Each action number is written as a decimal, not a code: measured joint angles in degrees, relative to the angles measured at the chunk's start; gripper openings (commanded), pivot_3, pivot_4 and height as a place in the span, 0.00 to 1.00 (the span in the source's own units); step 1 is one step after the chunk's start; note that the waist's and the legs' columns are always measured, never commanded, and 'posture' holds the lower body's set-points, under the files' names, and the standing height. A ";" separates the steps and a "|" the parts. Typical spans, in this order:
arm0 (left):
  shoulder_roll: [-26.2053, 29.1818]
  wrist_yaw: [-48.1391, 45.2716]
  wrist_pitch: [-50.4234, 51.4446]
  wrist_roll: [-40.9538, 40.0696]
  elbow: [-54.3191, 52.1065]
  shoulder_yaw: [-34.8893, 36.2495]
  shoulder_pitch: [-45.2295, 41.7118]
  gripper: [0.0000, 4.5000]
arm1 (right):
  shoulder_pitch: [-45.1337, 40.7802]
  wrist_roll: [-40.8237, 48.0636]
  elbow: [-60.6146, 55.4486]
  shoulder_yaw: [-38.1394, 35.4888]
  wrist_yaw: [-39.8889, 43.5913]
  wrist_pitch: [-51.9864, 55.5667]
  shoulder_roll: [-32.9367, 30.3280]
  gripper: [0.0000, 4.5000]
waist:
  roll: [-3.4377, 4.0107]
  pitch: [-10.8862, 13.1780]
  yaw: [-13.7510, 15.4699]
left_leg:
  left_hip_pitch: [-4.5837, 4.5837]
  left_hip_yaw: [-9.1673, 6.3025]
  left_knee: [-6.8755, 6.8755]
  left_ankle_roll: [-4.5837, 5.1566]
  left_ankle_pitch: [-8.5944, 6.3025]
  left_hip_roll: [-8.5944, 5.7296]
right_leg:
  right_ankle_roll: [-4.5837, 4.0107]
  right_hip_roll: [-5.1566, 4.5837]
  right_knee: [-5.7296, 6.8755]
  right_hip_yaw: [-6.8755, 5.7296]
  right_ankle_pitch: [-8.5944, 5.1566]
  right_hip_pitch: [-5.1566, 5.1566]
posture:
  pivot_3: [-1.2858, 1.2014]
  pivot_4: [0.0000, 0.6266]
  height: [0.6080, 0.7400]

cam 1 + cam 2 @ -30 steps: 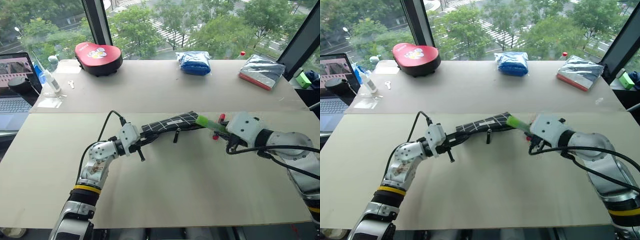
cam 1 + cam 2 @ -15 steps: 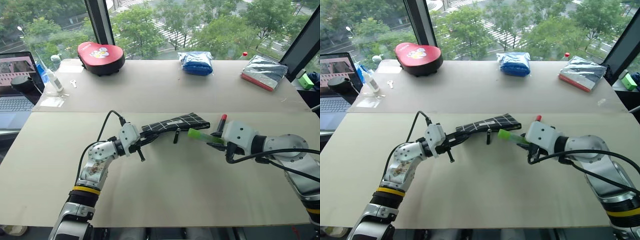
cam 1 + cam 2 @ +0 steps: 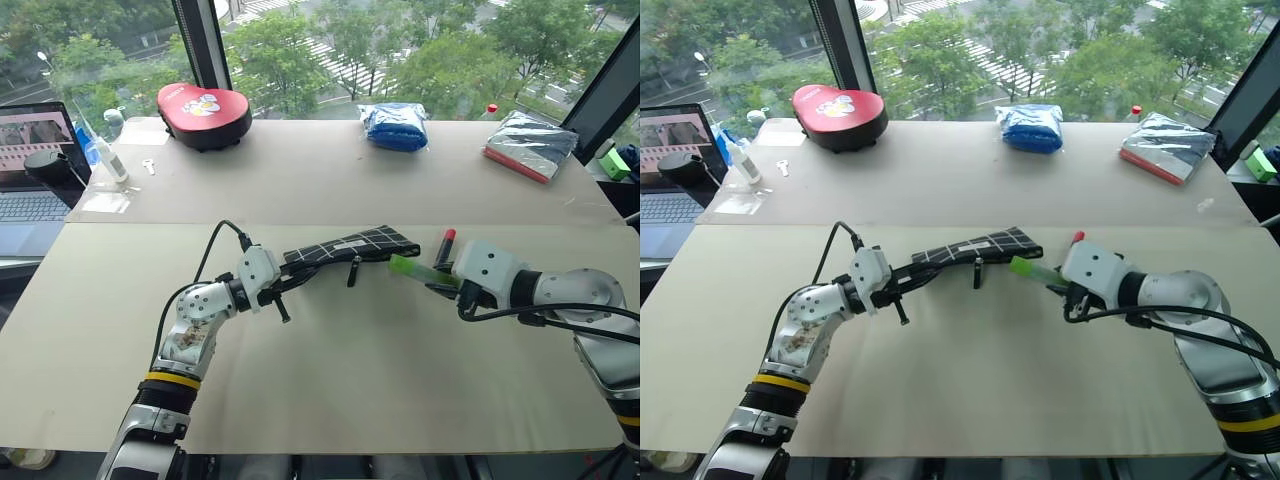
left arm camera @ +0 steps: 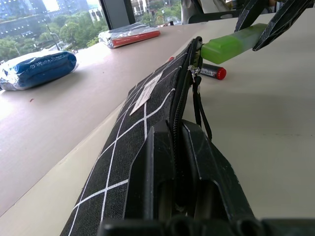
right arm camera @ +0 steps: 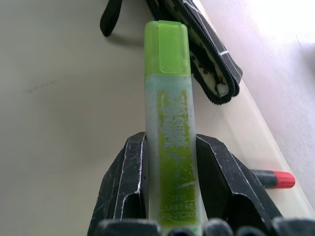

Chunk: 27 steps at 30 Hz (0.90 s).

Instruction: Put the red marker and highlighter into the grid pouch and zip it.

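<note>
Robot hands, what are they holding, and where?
Right end effector grips the highlighter by its barrel, cap forward. Left end effector pinches the pouch at its zipper edge.

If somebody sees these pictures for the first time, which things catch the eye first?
The highlighter, bright green, held in the right gripper with its cap pointing at the open end of the grid pouch. The left gripper clamps the pouch's other end in the middle of the table. At the table's far edge sits a red padded case.

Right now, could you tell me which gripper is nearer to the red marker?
Right. The right gripper holds the highlighter beside the red marker; the left gripper clamps the grid pouch's far end.
</note>
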 measured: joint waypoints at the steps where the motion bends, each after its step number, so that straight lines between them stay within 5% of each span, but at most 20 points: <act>1: 0.00 -0.03 0.00 0.00 0.00 0.00 0.00 0.00 | -0.01 -0.22 0.24 0.02 0.00 -0.01 0.01 0.22 | 0.00 0.00 0.00 | 0.00 0.00 0.00 0.00 0.00 0.00 | 0.00 0.00 0.00 0.00 0.00 0.00 | 0.52 0.24 1.00; 27: 0.21 -1.33 -0.06 0.21 0.18 -0.04 -0.08 0.00 | -1.52 2.82 1.74 -0.67 3.37 1.81 0.93 0.22 | 0.00 0.00 0.06 | -0.02 0.00 0.01 0.00 0.00 -0.01 | 0.00 -0.01 0.00 -0.01 0.00 -0.01 | 0.52 0.24 1.00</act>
